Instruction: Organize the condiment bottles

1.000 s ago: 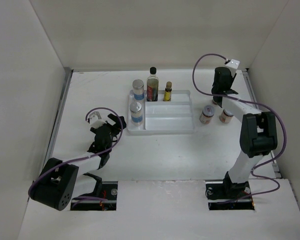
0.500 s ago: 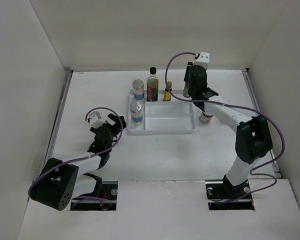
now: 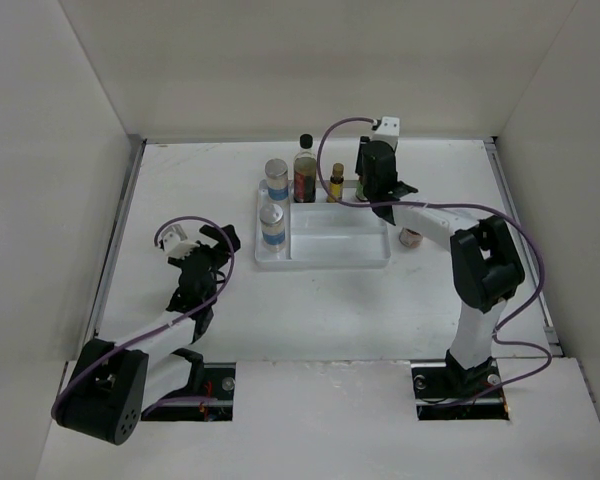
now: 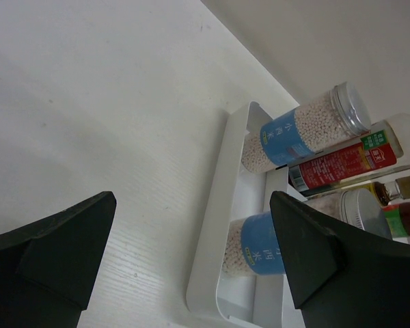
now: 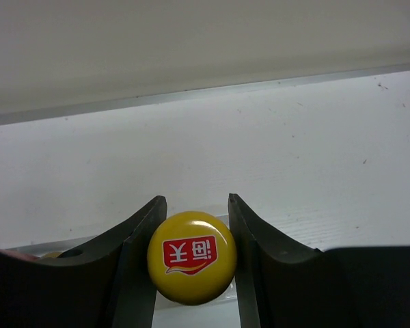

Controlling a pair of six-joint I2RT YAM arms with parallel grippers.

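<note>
My right gripper (image 3: 369,188) is shut on the yellow-capped bottle; its cap (image 5: 192,265) sits between both fingers, above the back right corner of the white tray (image 3: 340,255). The tray holds two grey-lidded blue-labelled jars (image 3: 276,181) (image 3: 271,226), the black-capped dark bottle (image 3: 305,172) and the small yellow bottle (image 3: 335,184). One white-lidded jar (image 3: 412,238) stands on the table right of the tray; the other is hidden behind my right arm. My left gripper (image 3: 212,246) is open and empty, left of the tray. Its wrist view shows both jars (image 4: 306,134) (image 4: 258,247).
The tray's near compartments are unfilled. The tray's left rim (image 4: 217,205) lies just ahead of my left gripper (image 4: 191,205). White walls enclose the table on the left, back and right.
My right gripper has swung left from the table's back right to the tray's back right corner with the bottle. My left arm has drawn back a little to the left.
</note>
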